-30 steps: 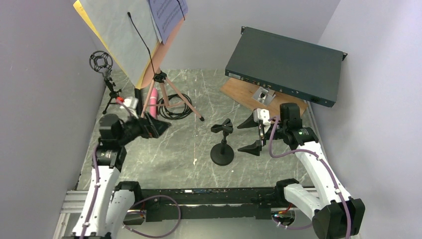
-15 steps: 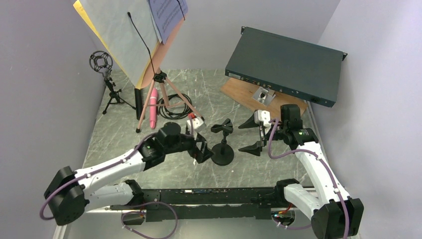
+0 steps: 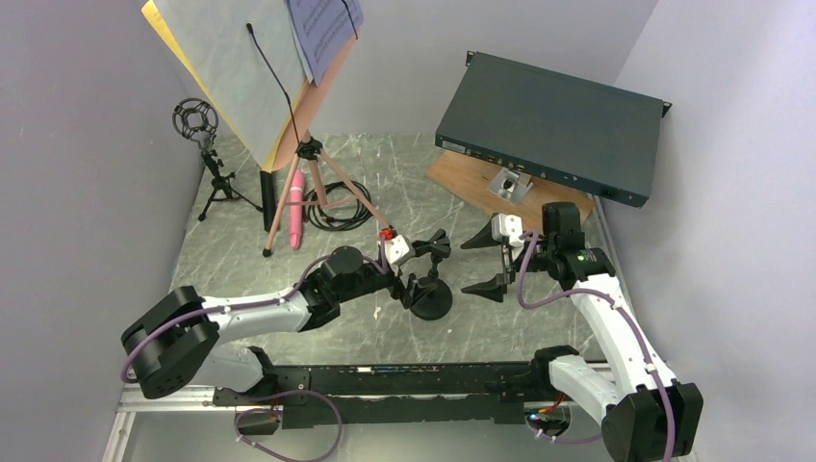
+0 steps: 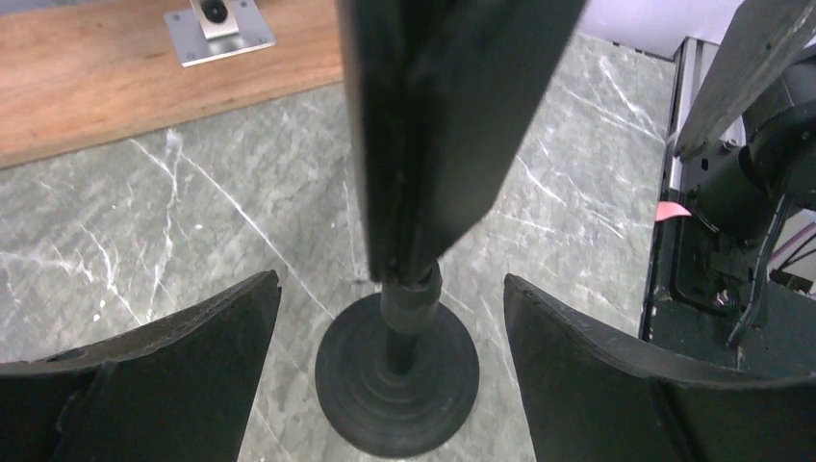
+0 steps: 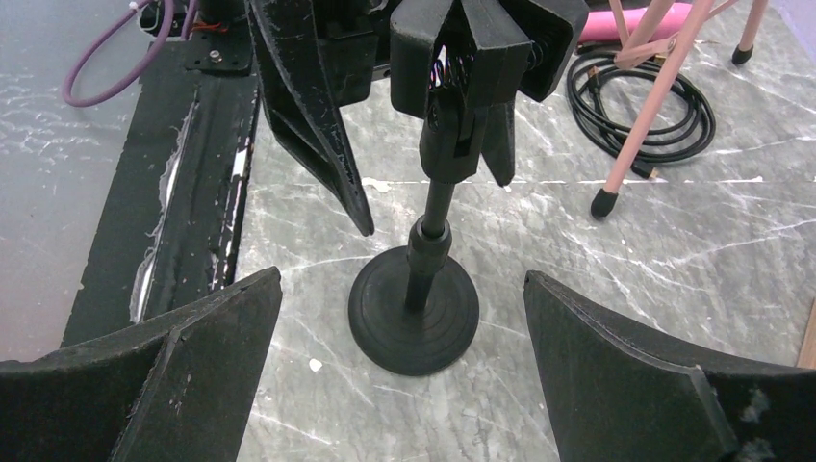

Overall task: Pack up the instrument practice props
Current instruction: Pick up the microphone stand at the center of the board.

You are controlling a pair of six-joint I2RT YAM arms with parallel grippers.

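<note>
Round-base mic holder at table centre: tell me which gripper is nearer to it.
Left. The left gripper is open right at the mic holder, stem lined up between its fingers. The right gripper, also open, sits off to its right, not touching.

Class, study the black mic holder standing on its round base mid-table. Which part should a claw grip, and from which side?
Probably the thin upright stem of the mic holder, below its clip, approached level from the robot's left. Its round base is wide and flat, the clip bulky.
</note>
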